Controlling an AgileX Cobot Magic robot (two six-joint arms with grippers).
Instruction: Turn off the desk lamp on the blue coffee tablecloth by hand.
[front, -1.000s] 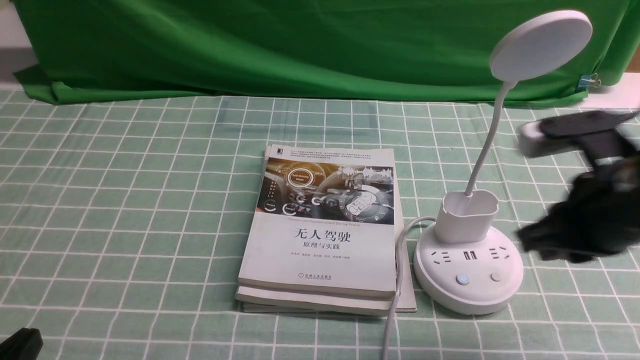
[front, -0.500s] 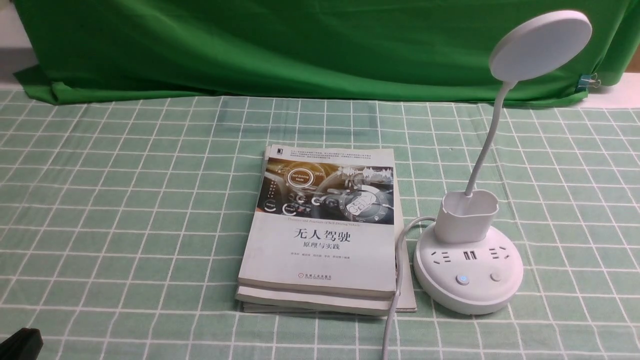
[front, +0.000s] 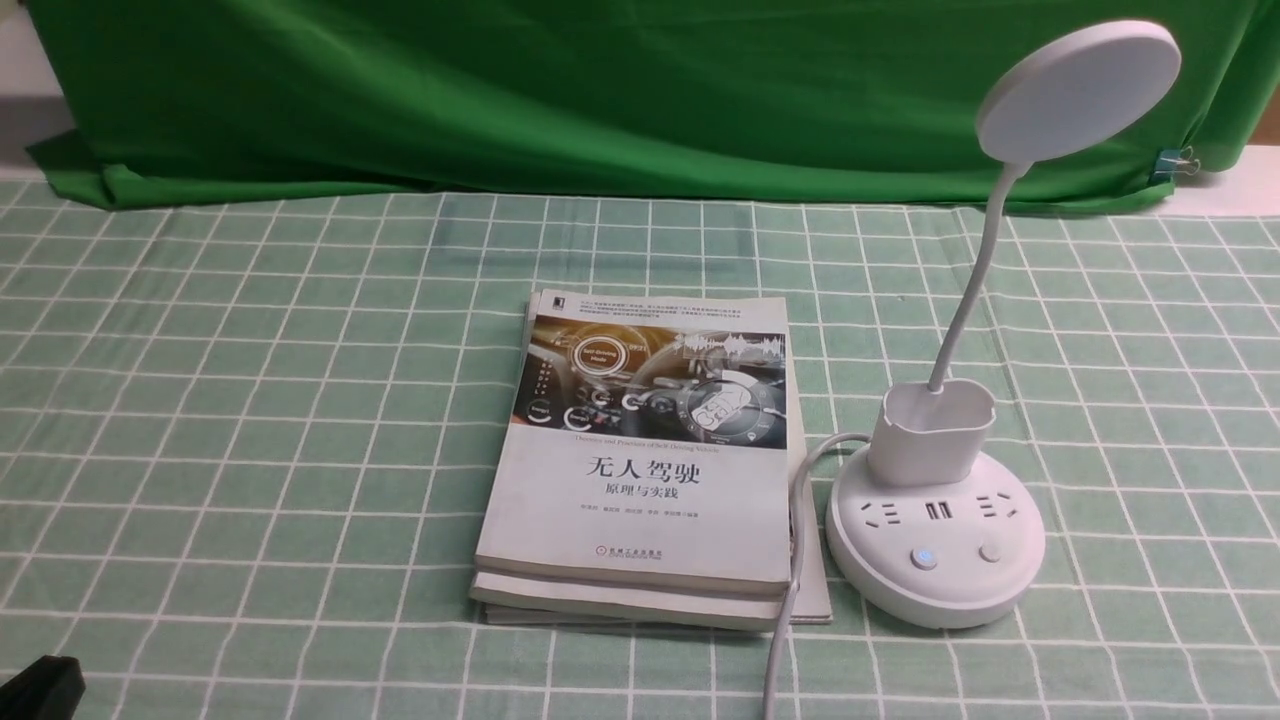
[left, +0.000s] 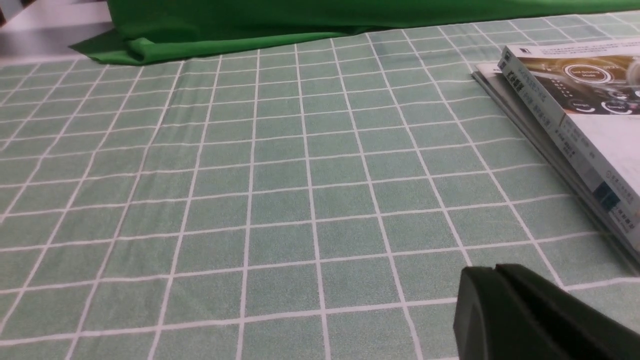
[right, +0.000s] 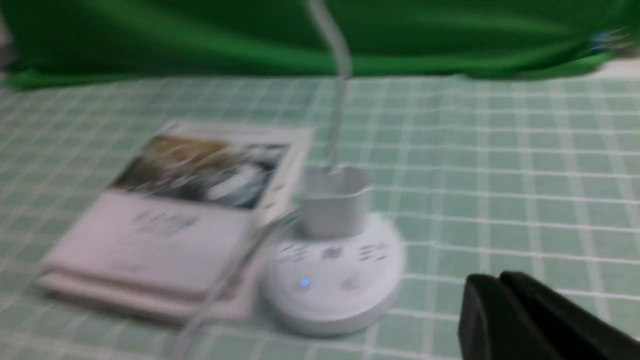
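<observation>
The white desk lamp (front: 935, 545) stands at the right on the blue-green checked tablecloth (front: 250, 420). Its disc head (front: 1078, 90) is raised on a thin neck above a cup-shaped holder (front: 932, 430). One button (front: 924, 558) on the round base glows blue; the other (front: 991, 551) is plain. The lamp shows blurred in the right wrist view (right: 332, 272). My right gripper (right: 492, 285) is shut and empty, apart from the base, out of the front view. My left gripper (left: 487, 272) is shut and empty over bare cloth; a black part shows at the front view's lower left corner (front: 40, 690).
A stack of books (front: 640, 460) lies just left of the lamp; it also shows in the left wrist view (left: 575, 125). The lamp's white cable (front: 790, 590) runs between books and base toward the front edge. A dark green backdrop cloth (front: 600, 90) hangs behind.
My right arm was beside the lamp base at the right one second ago and has withdrawn out of the front view. The lamp and books have not moved.
</observation>
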